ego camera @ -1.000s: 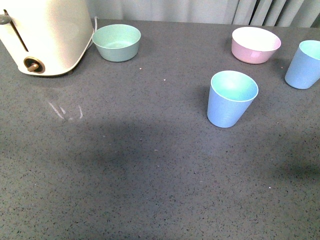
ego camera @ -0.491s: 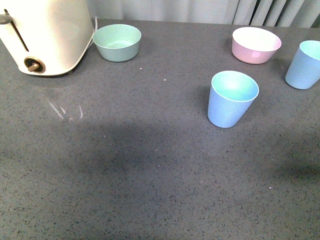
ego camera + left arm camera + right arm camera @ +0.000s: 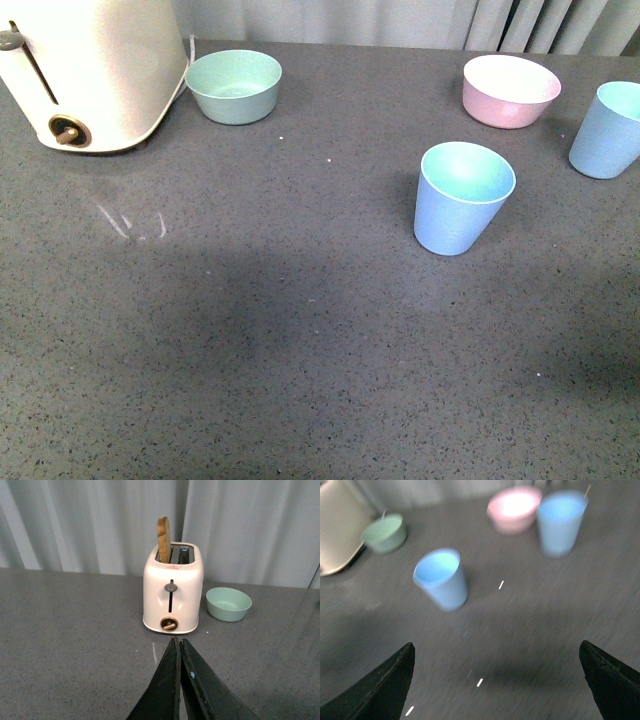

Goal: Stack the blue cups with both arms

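Two light-blue cups stand upright on the grey table. One blue cup [image 3: 463, 198] is right of centre in the front view; the other blue cup [image 3: 606, 131] is at the far right edge, partly cut off. Both show in the blurred right wrist view, the nearer cup [image 3: 441, 579] and the farther cup [image 3: 560, 523], well ahead of my right gripper [image 3: 497, 652], which is wide open and empty. My left gripper [image 3: 179, 642] is shut and empty, pointing at the toaster; no cup shows in its view. Neither arm shows in the front view.
A cream toaster [image 3: 90, 70] with a slice in one slot [image 3: 164, 540] stands at the back left. A mint-green bowl [image 3: 234, 85] sits beside it, and a pink bowl [image 3: 510, 89] sits at the back right, near the far cup. Curtains hang behind the table.
Nothing on the table has moved. The shadow at the lower right of the front view has shifted slightly, and the right wrist view is motion-blurred.
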